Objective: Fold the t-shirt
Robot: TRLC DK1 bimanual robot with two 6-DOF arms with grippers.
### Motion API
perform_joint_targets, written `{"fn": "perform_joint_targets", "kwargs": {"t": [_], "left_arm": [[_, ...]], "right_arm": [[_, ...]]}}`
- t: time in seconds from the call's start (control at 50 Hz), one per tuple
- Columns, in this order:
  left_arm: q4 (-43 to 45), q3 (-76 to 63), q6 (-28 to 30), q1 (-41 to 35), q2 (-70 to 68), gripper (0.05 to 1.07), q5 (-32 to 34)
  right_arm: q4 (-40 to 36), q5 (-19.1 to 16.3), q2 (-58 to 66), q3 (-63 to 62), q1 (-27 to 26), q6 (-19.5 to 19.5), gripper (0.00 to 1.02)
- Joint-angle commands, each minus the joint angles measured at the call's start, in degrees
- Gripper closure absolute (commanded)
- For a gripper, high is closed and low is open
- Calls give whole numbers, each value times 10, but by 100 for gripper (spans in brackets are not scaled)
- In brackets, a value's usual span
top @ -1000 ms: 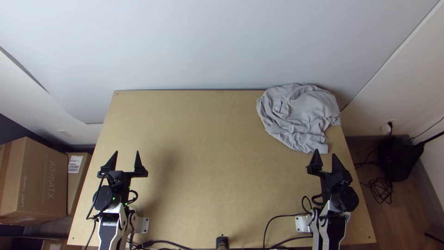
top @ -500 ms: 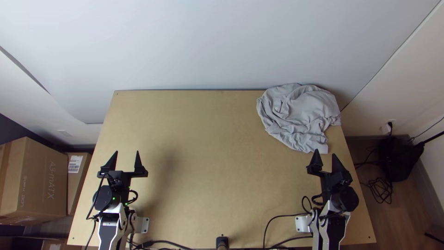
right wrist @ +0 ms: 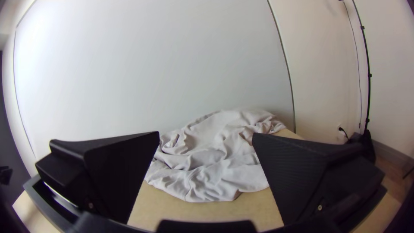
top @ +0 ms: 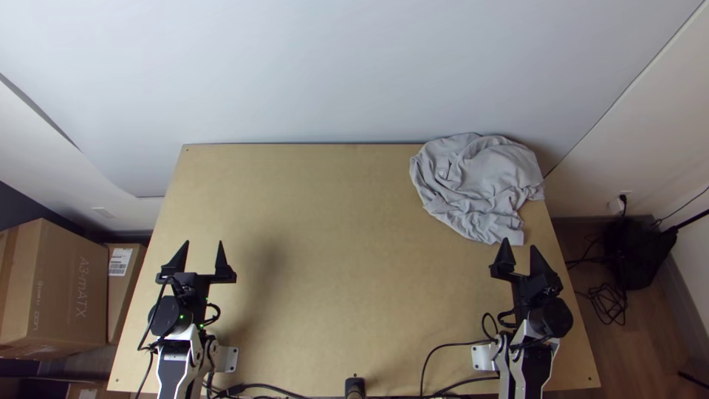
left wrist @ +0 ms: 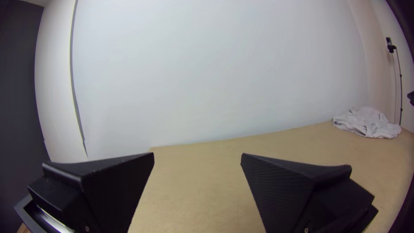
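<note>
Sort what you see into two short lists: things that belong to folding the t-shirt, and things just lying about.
Part of the job:
- grey t-shirt, bunched at the table's far right corner
- table
- left gripper, open
- right gripper, open

Just lying about:
- large cardboard box
- smaller cardboard box
- black object on the floor

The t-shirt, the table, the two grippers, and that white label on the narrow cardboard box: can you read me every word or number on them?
T-shirt: none that I can see.
Table: none.
Left gripper and right gripper: none I can make out.
White label on the narrow cardboard box: printed, but too small to read.
</note>
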Motion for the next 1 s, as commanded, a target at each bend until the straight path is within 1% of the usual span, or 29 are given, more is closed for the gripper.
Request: {"fn": "perform_joint_targets", "kwargs": {"t": [0.0,0.36,0.44,0.48,0.58,0.76,0.98], "left_arm": [[-11,-25,-8,0,-4,10,10],[-11,-25,-19,-3,-4,10,21],[-11,-25,-19,-3,-4,10,22],[-12,-25,-13,-3,-4,10,22],[-12,-25,-6,7,-4,10,21],[-19,1,-3,9,-3,10,22],[-20,43,-2,5,-1,10,22]], "right_arm": [[10,6,-2,-10,-2,7,3],[10,6,-2,-10,3,8,3],[10,6,-2,-9,8,17,3],[4,7,-3,-7,14,17,3],[-25,9,-4,3,8,15,3],[-4,8,-3,21,7,14,3],[26,8,14,69,7,-15,3]]}}
